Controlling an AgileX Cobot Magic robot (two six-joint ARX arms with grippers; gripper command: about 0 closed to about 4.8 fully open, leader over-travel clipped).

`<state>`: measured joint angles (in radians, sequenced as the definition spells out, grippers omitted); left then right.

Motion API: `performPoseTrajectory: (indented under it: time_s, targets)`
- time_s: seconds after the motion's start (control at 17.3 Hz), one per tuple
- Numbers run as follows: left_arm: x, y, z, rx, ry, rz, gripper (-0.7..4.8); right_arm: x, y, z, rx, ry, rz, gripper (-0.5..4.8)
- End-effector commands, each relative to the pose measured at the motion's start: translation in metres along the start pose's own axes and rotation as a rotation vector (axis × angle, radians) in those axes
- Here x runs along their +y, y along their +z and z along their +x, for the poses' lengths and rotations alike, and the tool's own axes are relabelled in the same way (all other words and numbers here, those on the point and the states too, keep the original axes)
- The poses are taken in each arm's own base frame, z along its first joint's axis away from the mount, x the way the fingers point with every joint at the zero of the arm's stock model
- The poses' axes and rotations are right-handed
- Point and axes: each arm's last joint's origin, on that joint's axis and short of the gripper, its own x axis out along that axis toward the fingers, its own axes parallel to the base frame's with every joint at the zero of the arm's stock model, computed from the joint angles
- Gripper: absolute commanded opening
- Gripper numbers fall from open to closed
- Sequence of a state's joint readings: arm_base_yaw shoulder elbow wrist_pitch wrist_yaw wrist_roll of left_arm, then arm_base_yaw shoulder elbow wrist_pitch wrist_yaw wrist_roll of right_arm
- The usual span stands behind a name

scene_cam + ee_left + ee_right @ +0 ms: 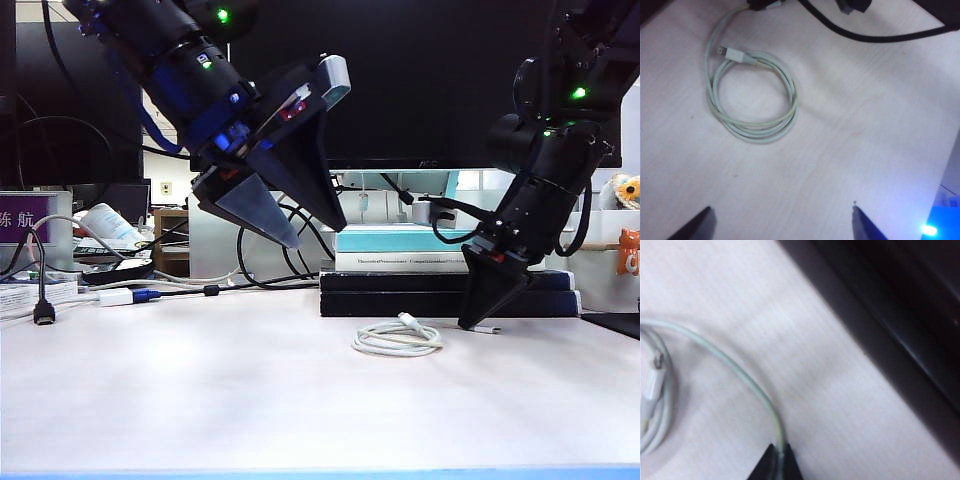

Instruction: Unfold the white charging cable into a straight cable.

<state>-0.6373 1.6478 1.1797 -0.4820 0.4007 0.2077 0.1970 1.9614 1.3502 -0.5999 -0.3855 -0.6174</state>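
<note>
The white charging cable (397, 339) lies coiled in a small loop on the pale table, right of centre, with one slim plug (409, 322) resting on top of the coil. My right gripper (478, 324) is down at the table just right of the coil, shut on the cable's free end. In the right wrist view the cord (735, 367) runs from the coil straight into the pinched fingertips (771, 454). My left gripper (318, 232) hangs open in the air up and left of the coil. The left wrist view shows the coil (751, 95) well ahead of the spread fingertips (706, 216).
A stack of black and teal books (448, 285) stands right behind the coil and the right gripper. A monitor (420, 80) and black cables (262, 262) fill the back. At far left lie a white adapter with a blue plug (128, 296) and other leads.
</note>
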Motion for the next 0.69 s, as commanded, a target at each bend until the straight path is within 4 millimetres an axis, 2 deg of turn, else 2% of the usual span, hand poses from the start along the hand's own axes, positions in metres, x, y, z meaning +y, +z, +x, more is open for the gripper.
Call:
performPoseTrajectory:
  time_s: [0.06,0.35,0.58,0.69]
  targets:
    - [0.002,0.004,-0.002,-0.022,0.065,-0.012,3.65,0.007,0.006,-0.019,-0.012,-0.003,0.05,-0.05]
    - [0.004,0.008,-0.002,-0.054,0.117,-0.004,3.83,0.024,0.022,-0.072,-0.16,-0.046,0.054,-0.05]
    - [0.002,0.008,-0.004,-0.065,0.084,-0.013,3.83,0.045,0.027,-0.116,-0.255,-0.035,0.037,-0.05]
    - [-0.001,0.011,-0.009,-0.089,0.065,-0.001,4.08,0.059,0.028,-0.136,-0.293,-0.041,0.009,-0.05]
